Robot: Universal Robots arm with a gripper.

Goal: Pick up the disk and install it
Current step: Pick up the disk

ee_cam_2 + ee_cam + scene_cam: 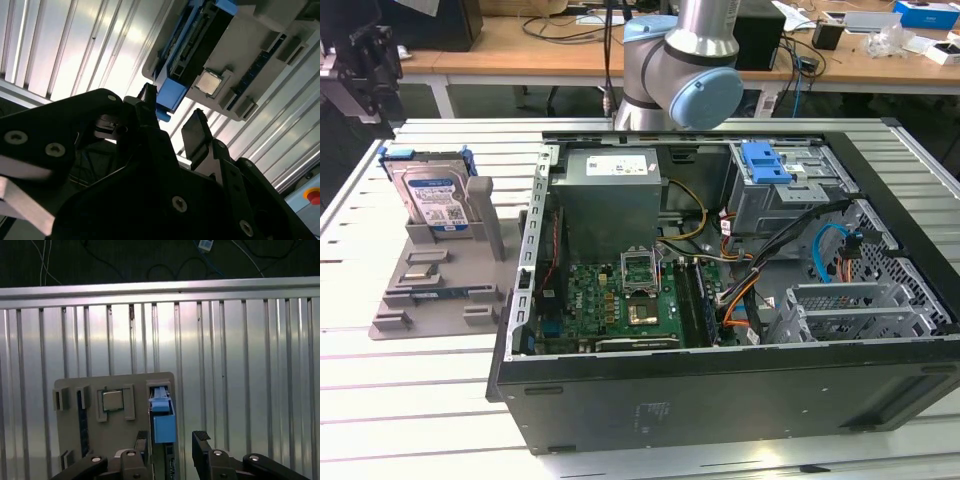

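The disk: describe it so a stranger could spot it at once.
Beside the open computer case, at the exterior view's left, lies a grey holder. The disk stands on edge in it: silver, white-and-blue label, blue rails, unlike the blue bracket inside the case.

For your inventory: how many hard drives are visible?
1: a hard drive, upright in the grey holder on the exterior view's left. The metal drive bay may hide others.

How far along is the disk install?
Nothing looks done: the disk stands in its grey holder on the table, outside the open computer case. In hand: the claw is open and close by the disk's blue rail, with nothing gripped. Left: both the pickup and the install.
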